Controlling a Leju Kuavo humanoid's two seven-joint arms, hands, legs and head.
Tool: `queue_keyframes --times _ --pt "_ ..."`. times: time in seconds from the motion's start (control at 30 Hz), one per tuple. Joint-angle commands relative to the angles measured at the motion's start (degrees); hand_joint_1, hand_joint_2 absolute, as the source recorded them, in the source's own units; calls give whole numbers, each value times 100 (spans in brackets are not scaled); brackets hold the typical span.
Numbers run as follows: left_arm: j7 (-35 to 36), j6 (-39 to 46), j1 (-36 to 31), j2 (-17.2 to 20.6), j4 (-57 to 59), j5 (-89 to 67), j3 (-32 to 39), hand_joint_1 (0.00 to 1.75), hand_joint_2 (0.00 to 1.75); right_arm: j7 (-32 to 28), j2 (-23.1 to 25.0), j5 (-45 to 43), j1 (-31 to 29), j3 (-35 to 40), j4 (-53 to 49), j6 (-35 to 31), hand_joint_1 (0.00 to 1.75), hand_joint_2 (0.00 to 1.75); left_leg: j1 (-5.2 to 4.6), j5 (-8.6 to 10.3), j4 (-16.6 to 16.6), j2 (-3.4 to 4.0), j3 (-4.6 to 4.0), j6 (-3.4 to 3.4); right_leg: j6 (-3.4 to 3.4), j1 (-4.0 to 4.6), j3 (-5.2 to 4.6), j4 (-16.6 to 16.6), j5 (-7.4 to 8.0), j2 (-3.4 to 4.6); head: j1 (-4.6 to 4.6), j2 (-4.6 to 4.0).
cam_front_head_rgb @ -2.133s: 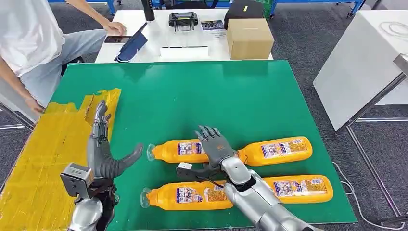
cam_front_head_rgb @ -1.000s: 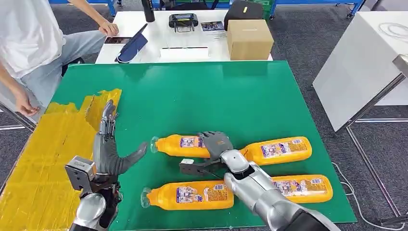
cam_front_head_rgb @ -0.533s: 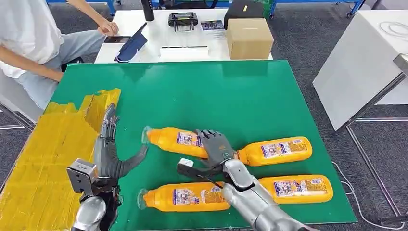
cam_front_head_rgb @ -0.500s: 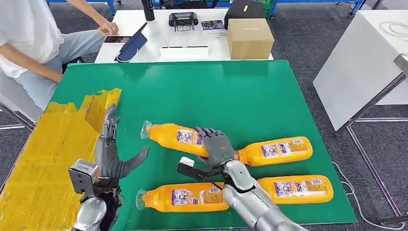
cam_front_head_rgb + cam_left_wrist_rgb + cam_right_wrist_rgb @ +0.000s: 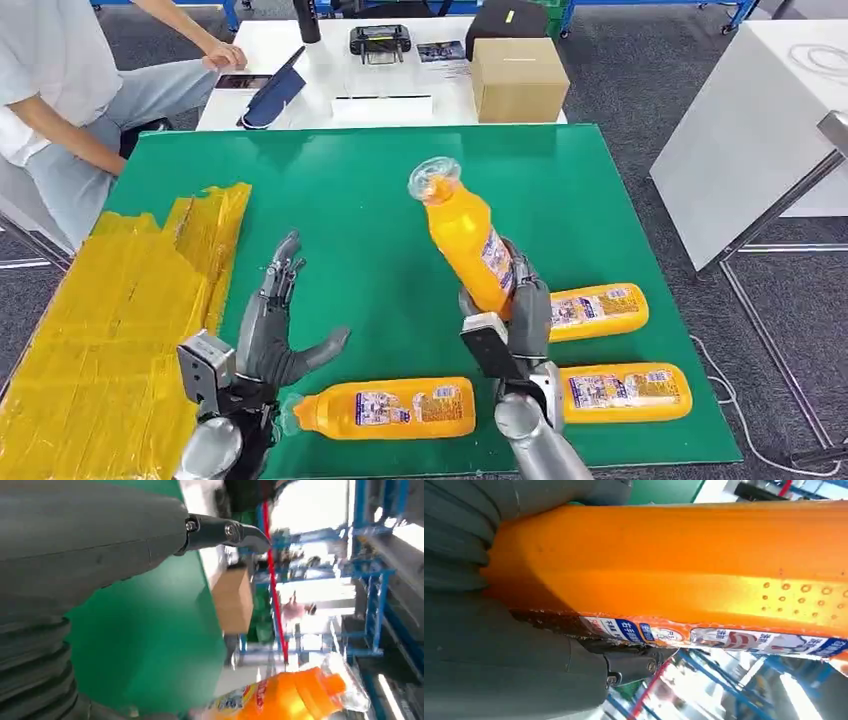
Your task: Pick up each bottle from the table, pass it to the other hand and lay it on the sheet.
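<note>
Up goes the bottle [image 5: 466,240], lifted clear of the green mat [image 5: 380,200], cap end tipped toward eleven o'clock and the base buried in the right hand [image 5: 515,300], which wraps it low around the body. In the right wrist view the orange wall [image 5: 684,565] lies snug against the palm, so the hold looks solid.

Over at eight o'clock from the bottle waits the left hand [image 5: 275,330], empty, fingers spread and pointing up-table, thumb swung out wide toward the bottle's side. Its own wrist camera catches the bottle's neck and clear cap [image 5: 320,690] near the frame edge, so the two are lined up but well apart.

The handover is the step now, I'd judge. To do it well, bring the bottle across toward nine o'clock with its label zone meeting the open left palm, above the right hand's hold so the fingers don't collide. Let the left hand close fully before the right loosens; the bottle is smooth, and a loose hold could let it slide or tip.

Three more bottles lie flat on the mat: one [image 5: 385,408] at six o'clock just beside the left hand, two [image 5: 595,310] [image 5: 625,392] at four o'clock behind the right arm. The yellow sheet [image 5: 110,320] spreads at nine o'clock, the landing zone. A person [image 5: 70,90] sits at ten o'clock, beyond the mat's far corner.
</note>
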Motion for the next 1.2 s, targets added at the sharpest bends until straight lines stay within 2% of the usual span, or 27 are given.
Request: queue_keyframes --times 0.03,0.07,0.3,0.8,1.17,1.2 --pt "381 -883 -586 380 580 854 -433 0 175 -338 -97 -1385 64 79 -309 1848 175 175 4 0 -5 -13 10 -3 -6 5 15 -8 -2 -11 2 0" --pt "406 -957 -669 404 621 897 -513 0 175 -435 -139 -1453 63 224 -333 2106 175 175 8 -2 -4 -10 14 -4 -8 9 19 -10 -2 -8 0 0" --pt "469 -1091 -878 416 643 994 -761 0 175 -543 -109 -1300 9 642 -213 2276 175 175 6 -3 -4 1 11 -3 -5 5 14 -7 -1 0 2 0" --pt "550 -958 -1026 284 865 1071 -845 0 175 -479 -50 -431 -95 1656 -38 1972 175 175 5 -3 -4 5 11 -3 -5 5 12 -5 -1 4 2 0" --pt "521 -912 -1065 184 943 1272 -764 0 175 -368 -33 -236 -152 2055 265 1907 175 175 9 -2 -5 2 11 -4 -7 8 15 -10 1 0 2 0" --pt "502 -874 -1046 166 914 1298 -732 38 175 -360 -31 -233 -164 2068 305 1892 175 175 10 -3 -6 -1 15 -5 -8 9 21 -12 0 -2 2 0"
